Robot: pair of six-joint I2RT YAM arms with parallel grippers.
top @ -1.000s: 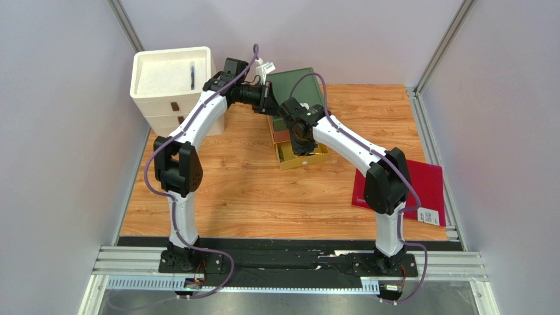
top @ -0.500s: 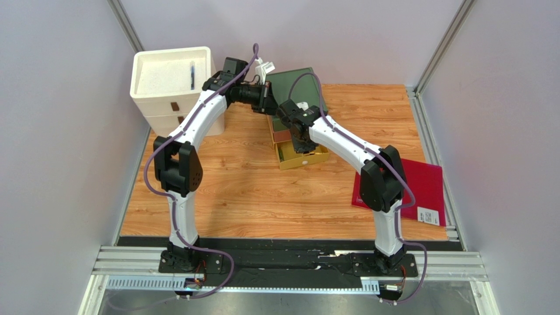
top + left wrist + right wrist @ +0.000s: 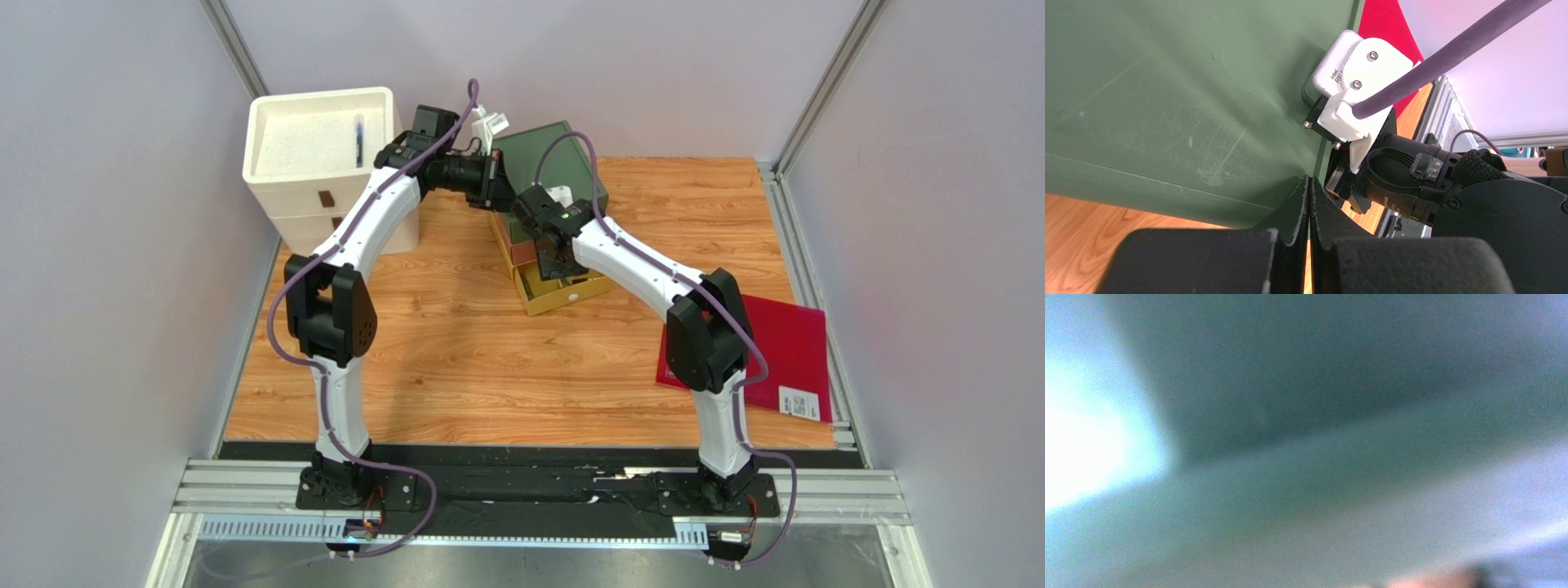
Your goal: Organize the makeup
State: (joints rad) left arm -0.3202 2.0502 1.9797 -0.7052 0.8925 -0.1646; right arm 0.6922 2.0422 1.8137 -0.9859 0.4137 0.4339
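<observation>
Sitting closed, left gripper [image 3: 1309,205] crowds the green lid [image 3: 1186,92]'s edge.

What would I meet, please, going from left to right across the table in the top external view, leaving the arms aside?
First the white drawer unit, then the green-lidded yellow box, then the dark red folder.

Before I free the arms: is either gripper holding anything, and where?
Cannot tell. Left gripper is shut at the green lid's edge; right gripper's fingers are hidden.
</observation>
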